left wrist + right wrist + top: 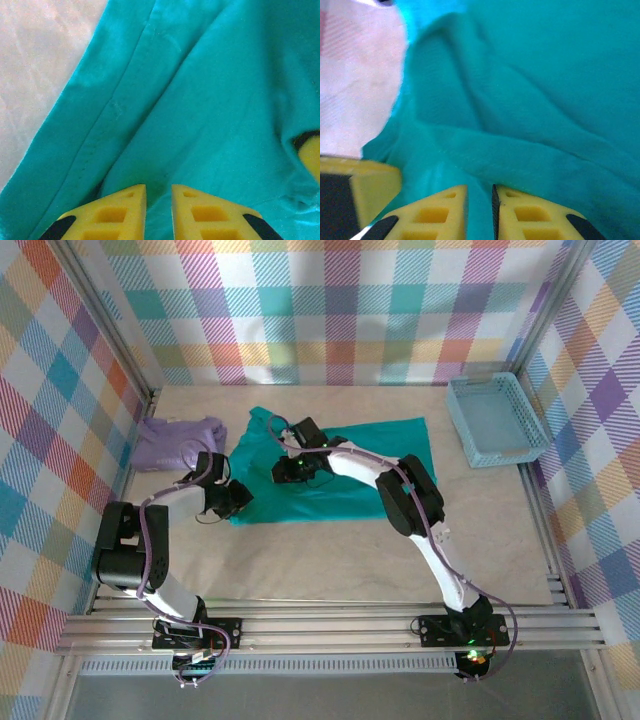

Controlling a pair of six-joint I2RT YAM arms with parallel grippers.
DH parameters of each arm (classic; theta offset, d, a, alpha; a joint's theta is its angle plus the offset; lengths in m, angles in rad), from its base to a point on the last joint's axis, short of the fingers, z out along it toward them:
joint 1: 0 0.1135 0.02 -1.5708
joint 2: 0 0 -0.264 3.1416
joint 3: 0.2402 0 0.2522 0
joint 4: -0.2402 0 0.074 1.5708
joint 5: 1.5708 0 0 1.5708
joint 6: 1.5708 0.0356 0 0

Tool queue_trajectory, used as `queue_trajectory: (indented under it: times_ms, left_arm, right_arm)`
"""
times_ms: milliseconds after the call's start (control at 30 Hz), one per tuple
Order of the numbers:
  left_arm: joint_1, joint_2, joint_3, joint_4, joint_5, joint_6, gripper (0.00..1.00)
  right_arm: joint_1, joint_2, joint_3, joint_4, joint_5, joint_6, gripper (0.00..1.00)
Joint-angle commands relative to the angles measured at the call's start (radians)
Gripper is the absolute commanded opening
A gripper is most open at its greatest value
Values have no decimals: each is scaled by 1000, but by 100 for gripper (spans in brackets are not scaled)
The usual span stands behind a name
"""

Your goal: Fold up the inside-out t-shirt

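Top external view: the t-shirt [330,505] is spread on the desk [330,565] toward its far edge, between a lavender garment [180,440] at the far left corner and a blue basket [495,420] at the far right. Cloth at its left edge lies under the left gripper [158,187] and, just beside it, under the right gripper [480,187], each with 2 fingers almost together.

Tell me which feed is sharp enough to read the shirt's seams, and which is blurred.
Left wrist: sharp, the t-shirt hem stitching reads clearly, table washed out. Right wrist: soft, folds smeared, table overexposed. Top external: even light, faint shadows, seams too small.
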Motion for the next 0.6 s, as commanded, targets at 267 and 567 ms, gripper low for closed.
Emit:
queue_trajectory:
  times_ms: [267,567]
  left_arm:
    - [0,-8,-48,42,-15,26,18]
    - [-2,-112,26,-28,-23,37,36]
  right_arm:
    - [-71,-55,-7,-83,56,91,26]
    - [-157,-501,-438,-34,86,-97,40]
